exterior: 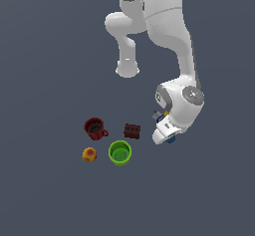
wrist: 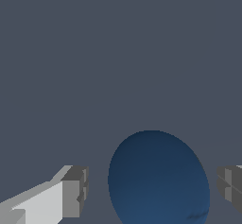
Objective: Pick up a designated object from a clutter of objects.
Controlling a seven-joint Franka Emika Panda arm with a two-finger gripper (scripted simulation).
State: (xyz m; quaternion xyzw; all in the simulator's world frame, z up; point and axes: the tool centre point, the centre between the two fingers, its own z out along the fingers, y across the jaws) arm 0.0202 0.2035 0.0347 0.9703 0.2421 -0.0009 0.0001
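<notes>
Fingers (wrist: 151, 190) spread wide and holding nothing, one pad (wrist: 75, 190) on each side of the blue ball (wrist: 158, 180) with clear gaps, so the ball sits centred between them on the bench (wrist: 118, 53), apparently lined up for closing.

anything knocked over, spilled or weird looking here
Nothing stands out. The red mug and green cup stand upright, and the blue ball sits between the open gripper fingers, apart from both.

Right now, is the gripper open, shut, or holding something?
Gripper: open, fingers on either side of the dark-blue ball with gaps showing; nothing gripped yet.
</notes>
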